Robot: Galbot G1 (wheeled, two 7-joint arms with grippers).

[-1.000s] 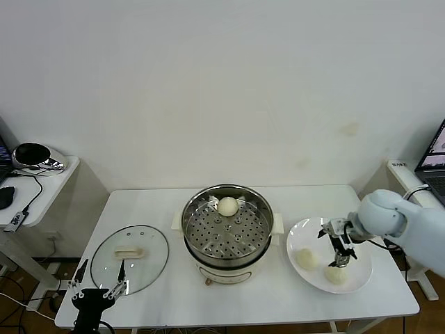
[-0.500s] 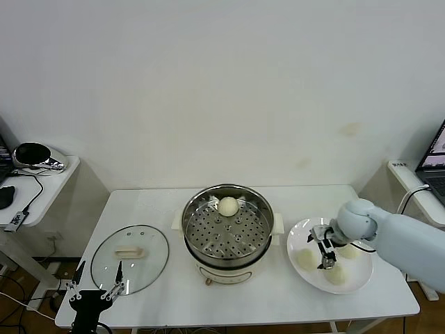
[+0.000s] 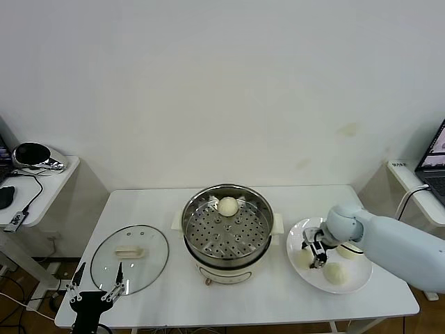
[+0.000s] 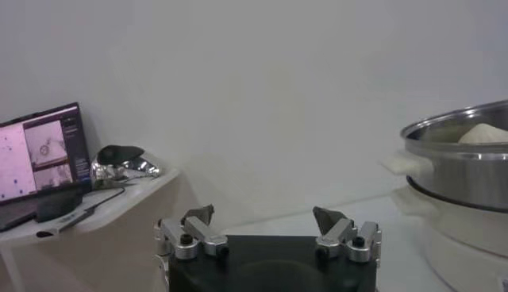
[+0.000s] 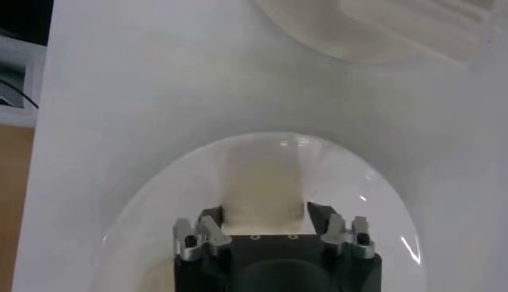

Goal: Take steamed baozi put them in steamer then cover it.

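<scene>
We see right gripper [image 3: 315,255] down on white plate [image 3: 359,282] near table's right edge, fingers [image 5: 208,227] closing around left-hand baozi [image 5: 262,194]. Two more buns on same plate: one [image 3: 336,273] toward front rim, one [image 3: 350,251] partly hidden behind arm. Fourth bun [image 3: 227,205] sits at back of steamer [image 3: 227,226] tray, table centre. Glass cover [image 3: 130,259] flat near left edge. Left gripper [image 3: 96,286] at front-left corner, jaws apart, holding nothing.
</scene>
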